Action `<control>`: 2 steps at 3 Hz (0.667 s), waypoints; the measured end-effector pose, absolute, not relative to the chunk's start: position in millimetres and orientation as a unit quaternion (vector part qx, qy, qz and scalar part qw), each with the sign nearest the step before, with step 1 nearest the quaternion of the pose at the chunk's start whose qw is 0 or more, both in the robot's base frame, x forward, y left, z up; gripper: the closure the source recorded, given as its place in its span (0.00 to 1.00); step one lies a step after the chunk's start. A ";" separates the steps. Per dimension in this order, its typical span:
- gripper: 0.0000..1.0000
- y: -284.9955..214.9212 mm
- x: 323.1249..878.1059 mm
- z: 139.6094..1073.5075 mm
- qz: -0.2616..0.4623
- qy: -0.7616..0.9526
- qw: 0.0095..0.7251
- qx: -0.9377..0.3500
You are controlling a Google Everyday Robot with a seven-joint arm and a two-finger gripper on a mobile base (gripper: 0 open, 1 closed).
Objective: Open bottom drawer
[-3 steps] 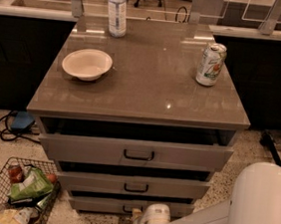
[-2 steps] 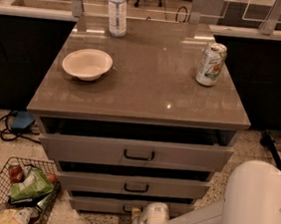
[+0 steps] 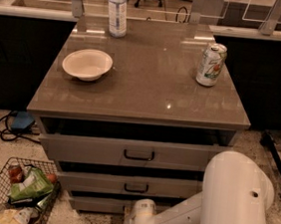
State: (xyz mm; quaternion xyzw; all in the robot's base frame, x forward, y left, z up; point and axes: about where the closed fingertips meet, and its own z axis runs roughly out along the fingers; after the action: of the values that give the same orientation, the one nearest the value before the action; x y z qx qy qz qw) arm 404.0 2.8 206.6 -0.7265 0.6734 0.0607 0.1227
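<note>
The camera view shows one grey cabinet (image 3: 147,92) with three drawers stacked in its front. On its top stand one bowl (image 3: 87,63) at the left, one bottle (image 3: 117,9) at the back and one can (image 3: 211,65) at the right, all well apart. The top drawer (image 3: 91,150) and the middle drawer (image 3: 93,182) each show a black handle, two in all. The bottom drawer (image 3: 98,203) is the lowest strip, just above the floor. Only its left part is in sight, and its handle is hidden behind the wrist. One wire basket (image 3: 30,163) of packets sits on the floor at the left.

One white arm (image 3: 231,203) comes in from the lower right. The gripper (image 3: 140,210) is at its end, low against the bottom drawer's front by the lower edge. Whether it is wide or narrow cannot be told.

Compared with a second ago, the arm's thick link has swung leftward and the wrist has edged left with it. The bowl, bottle, can and all three drawer fronts lie as before.
</note>
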 end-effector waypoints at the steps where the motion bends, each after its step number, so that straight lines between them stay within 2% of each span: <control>1: 0.00 11.4 405.3 195.3 0.058 0.671 0.111 -0.731; 2: 0.00 12.9 405.7 186.8 0.053 0.674 0.102 -0.730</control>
State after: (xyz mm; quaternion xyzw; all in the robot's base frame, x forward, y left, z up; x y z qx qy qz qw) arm 405.7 12.9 186.8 -0.7295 0.6742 0.0525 0.1022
